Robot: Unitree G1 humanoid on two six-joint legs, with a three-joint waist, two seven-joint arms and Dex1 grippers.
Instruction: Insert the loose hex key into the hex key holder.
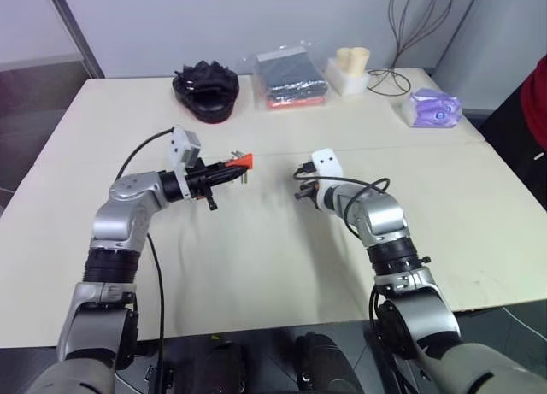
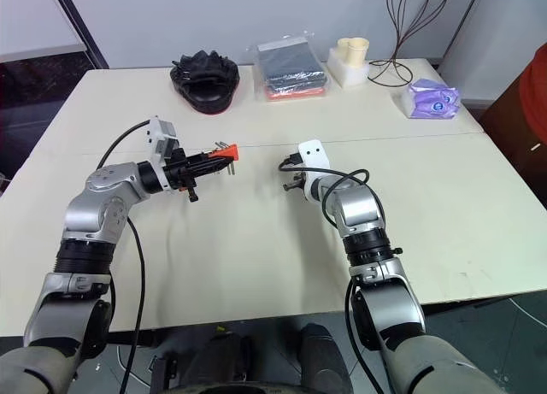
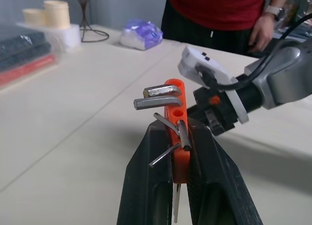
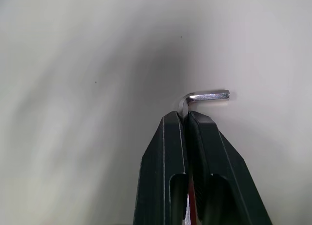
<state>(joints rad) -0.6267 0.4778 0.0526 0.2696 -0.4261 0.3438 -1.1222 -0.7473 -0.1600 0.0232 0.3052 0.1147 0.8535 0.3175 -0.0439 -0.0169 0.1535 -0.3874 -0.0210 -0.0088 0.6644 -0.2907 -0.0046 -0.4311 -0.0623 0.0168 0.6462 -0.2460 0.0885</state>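
Cream table — grey wall behind

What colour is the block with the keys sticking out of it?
Orange-red. The holder shows best in the left wrist view, clamped in the left gripper.

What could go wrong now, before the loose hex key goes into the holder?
The right gripper pinches the loose hex key only at its fingertips, so it may twist or slip. The hex key holder in the left gripper already carries protruding keys that could block the approach.
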